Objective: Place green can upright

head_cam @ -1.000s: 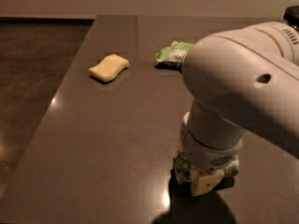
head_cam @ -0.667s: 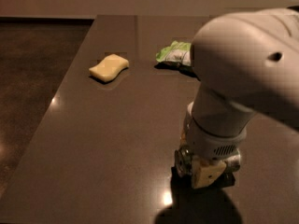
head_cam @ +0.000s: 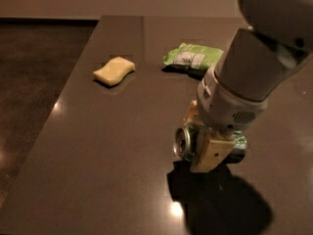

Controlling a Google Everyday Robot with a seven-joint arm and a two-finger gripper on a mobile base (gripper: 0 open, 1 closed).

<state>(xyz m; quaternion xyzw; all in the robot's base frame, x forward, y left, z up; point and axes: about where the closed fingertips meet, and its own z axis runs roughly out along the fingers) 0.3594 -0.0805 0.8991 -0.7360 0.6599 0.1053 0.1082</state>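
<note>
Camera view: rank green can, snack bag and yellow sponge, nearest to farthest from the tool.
1. The green can: gripped in the tool, front right, lying sideways.
2 and 3. The snack bag, behind the tool, and the yellow sponge, back left: too close to call.

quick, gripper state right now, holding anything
gripper: closed on the small dark green aluminium drink can, which lies on its side, low over the front right of the dark table

Cream gripper clasps the dark-green, silver-topped green can; beyond the can, pale-yellow sponge, light-green snack bag, dark-brown table.
</note>
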